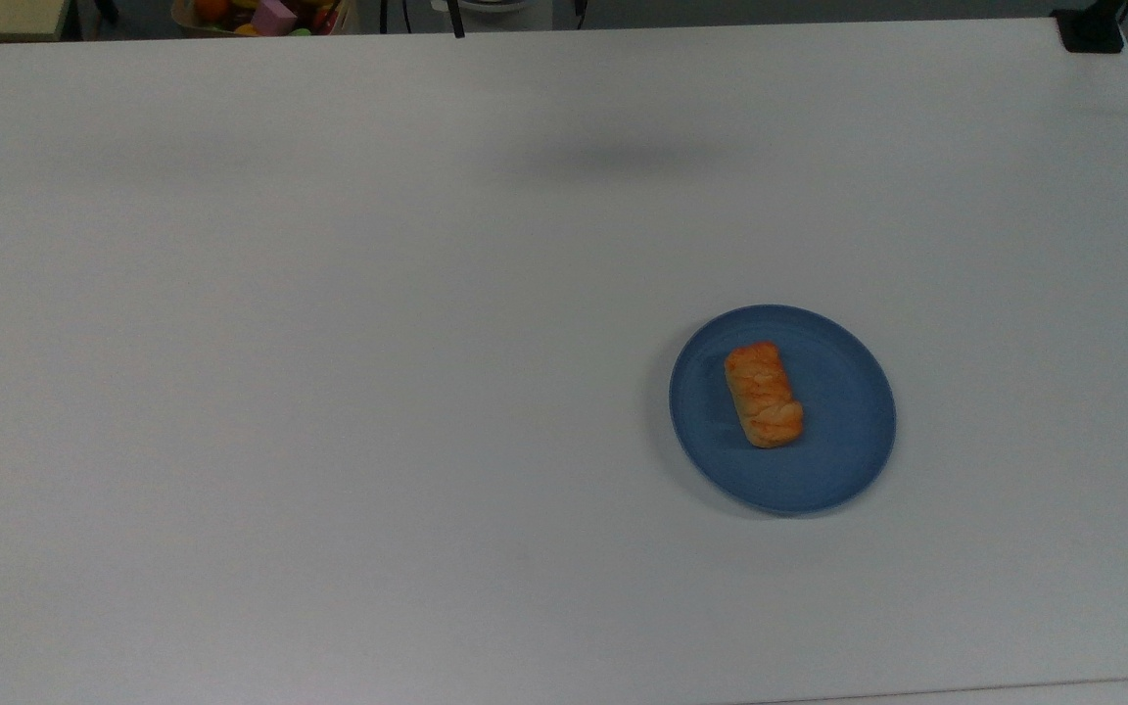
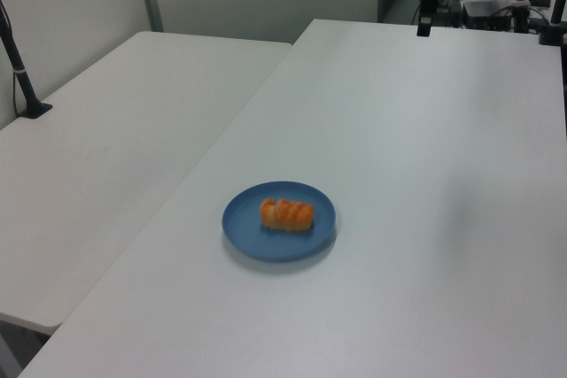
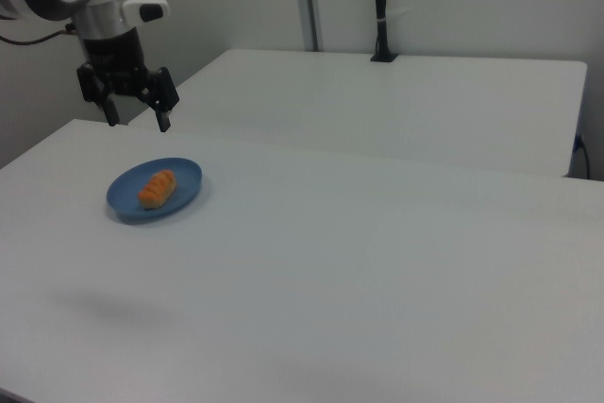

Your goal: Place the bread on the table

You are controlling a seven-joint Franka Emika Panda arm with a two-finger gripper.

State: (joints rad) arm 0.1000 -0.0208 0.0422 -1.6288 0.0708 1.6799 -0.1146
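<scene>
In the right view we see our black two-finger gripper (image 3: 138, 122) hanging in the air with its fingers spread and holding nothing, above and behind the round blue plate (image 3: 185, 175). The small golden-orange braided bread (image 3: 157, 188) lies on that plate, which sits on the large white matte table (image 3: 377, 261), towards the right view's left.

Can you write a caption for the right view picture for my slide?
Robot gripper hangs open above the bread lying on a blue plate on the white table.
</scene>
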